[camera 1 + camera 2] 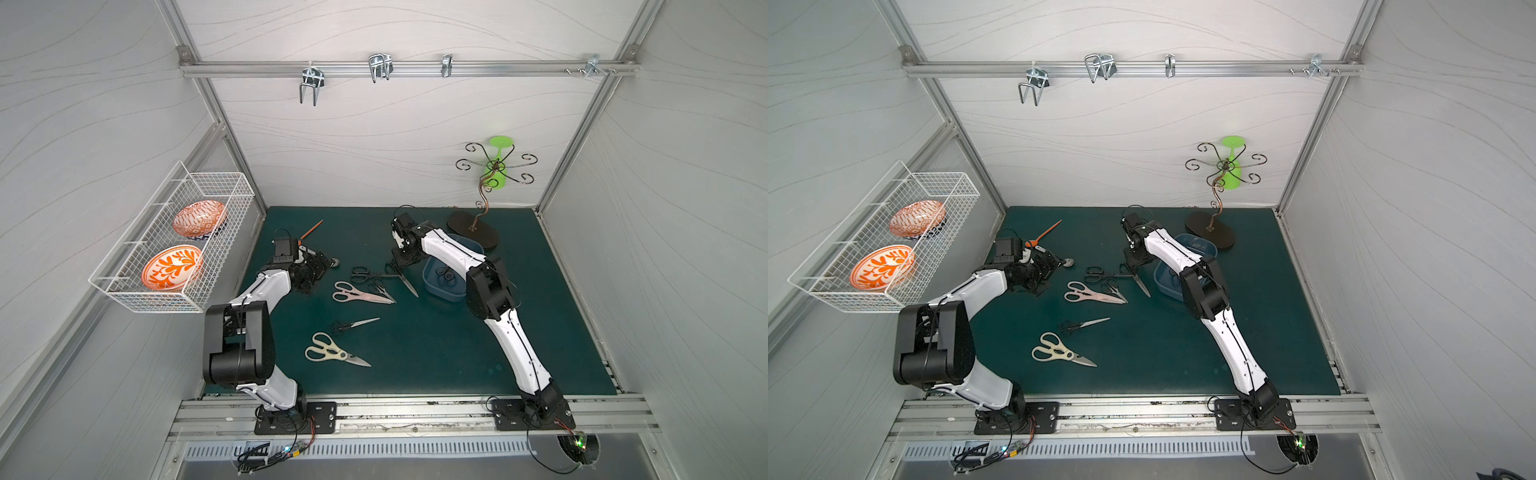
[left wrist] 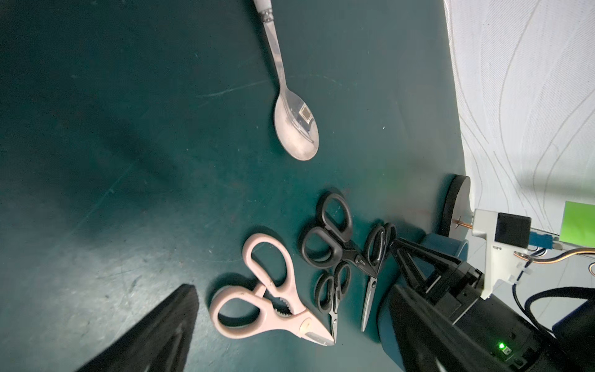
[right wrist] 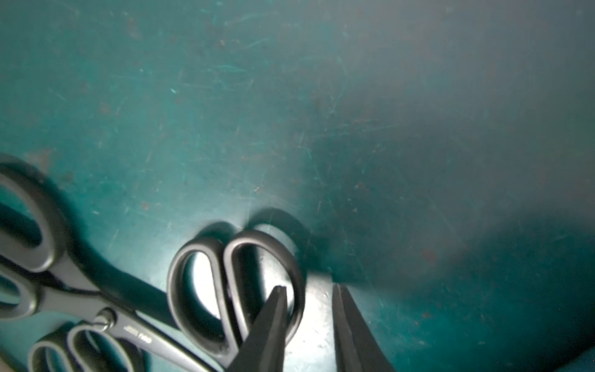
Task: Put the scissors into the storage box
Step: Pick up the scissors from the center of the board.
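**Table** (image 1: 436,357): dark green top; entries run from the front edge to the back.

1. **Cream-handled shears** (image 1: 332,353): flat, blades closed, nearest the front.
2. **Small black pair** (image 1: 353,325): just behind them, blades pointing right.
3. **Pink-handled shears** (image 1: 357,293): mid-table, flat, blades closed.
4. **Short black pair** (image 2: 335,290): just beside the pink blades.
5. **Large black pair** (image 1: 362,274): behind the pink shears, its blades reaching the next entry.
6. **Slim black pair** (image 3: 235,290): flat on the table, blade tip (image 1: 409,284) angled toward the front.
7. **Right gripper** (image 3: 310,309): low over the slim pair. Jaws narrow, one finger inside a handle ring, the other outside. A strip of table shows between ring and outer finger.
8. **Storage box** (image 1: 441,293): dark blue, right of the cluster, partly under the right arm. Black handle rings (image 1: 446,277) lie inside.
9. **Left gripper** (image 1: 320,266): left of the cluster, jaws wide, holding nothing.
10. **Metal spoon** (image 2: 296,128): on the table by the left gripper.
11. **Orange spoon** (image 1: 311,229): behind the left gripper.
12. **Wire stand** (image 1: 473,232): back right, dark oval base.
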{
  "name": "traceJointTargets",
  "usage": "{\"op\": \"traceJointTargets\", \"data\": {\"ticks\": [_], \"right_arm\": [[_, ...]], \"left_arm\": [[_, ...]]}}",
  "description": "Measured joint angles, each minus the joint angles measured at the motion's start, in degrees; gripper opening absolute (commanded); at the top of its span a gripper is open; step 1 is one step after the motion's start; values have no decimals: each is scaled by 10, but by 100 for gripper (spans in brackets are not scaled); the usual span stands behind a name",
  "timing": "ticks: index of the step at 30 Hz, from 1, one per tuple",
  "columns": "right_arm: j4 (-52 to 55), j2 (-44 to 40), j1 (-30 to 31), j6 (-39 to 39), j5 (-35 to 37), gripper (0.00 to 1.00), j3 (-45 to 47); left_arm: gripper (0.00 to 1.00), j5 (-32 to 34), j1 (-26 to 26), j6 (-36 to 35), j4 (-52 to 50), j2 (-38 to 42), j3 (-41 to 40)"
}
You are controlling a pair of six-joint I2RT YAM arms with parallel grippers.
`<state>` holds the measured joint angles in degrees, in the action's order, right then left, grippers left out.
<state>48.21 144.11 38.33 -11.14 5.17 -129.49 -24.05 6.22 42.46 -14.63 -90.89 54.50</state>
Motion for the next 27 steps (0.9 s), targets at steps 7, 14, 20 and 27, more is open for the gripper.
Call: {"op": "traceJointTargets", "data": {"ticks": [7, 14, 20, 27], "right_arm": [[-1, 8, 0, -5, -1, 26, 0], [-1, 20, 3, -10, 1, 19, -19], [-2, 23, 6, -13, 9, 3, -23], [-2, 23, 7, -15, 16, 0, -24]], "left_arm": [[97, 0, 0, 0, 0, -3, 0], [97, 0, 0, 0, 0, -5, 0], [97, -1, 0, 0, 0, -5, 0], [97, -2, 0, 0, 0, -5, 0]]}}
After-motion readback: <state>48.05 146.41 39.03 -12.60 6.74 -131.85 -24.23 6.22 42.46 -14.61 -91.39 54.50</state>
